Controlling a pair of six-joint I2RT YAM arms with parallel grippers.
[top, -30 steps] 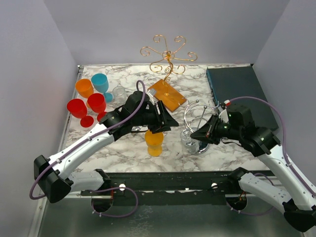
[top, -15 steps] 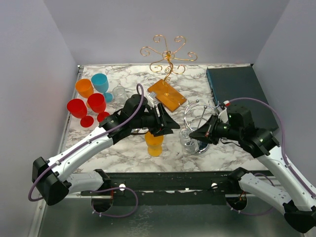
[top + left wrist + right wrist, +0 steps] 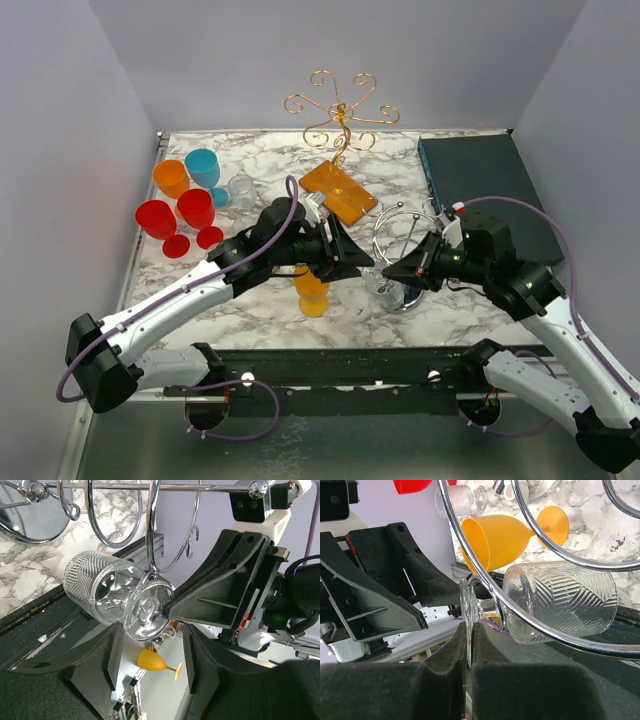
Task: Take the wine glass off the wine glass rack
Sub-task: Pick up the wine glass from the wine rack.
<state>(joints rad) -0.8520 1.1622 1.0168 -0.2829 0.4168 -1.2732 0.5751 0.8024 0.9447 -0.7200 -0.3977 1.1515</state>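
Glass (image 3: 97,587): hangs by stem on rack (image 3: 148,525). Right tool (image 3: 468,635): pinched on foot rim. Left tool (image 3: 150,645): apart, flanking foot. Step: securing grip. Next, likely: slide stem clear of wire slot.

Jaws pinch wine glass (image 3: 560,605) foot on rack (image 3: 600,566).

Desk (image 3: 270,150) count.
- Red goblets (image 3: 155,216) (image 3: 196,207): two.
- Orange goblet (image 3: 171,178): one.
- Blue goblet (image 3: 203,166): one.
- Amber goblet (image 3: 313,292): one.
- Clear glasses: three. These are the wine glass (image 3: 100,587) on the chrome rack (image 3: 30,517), a second clear glass (image 3: 241,187) beside the blue goblet and a third near the red goblets.
- Racks: two, the chrome rack and a gold wire rack (image 3: 338,110).
- Flat orange board (image 3: 338,192): one.
- Dark box (image 3: 480,185): one.
- Arms: two, left arm (image 3: 190,290) and right arm (image 3: 560,320).
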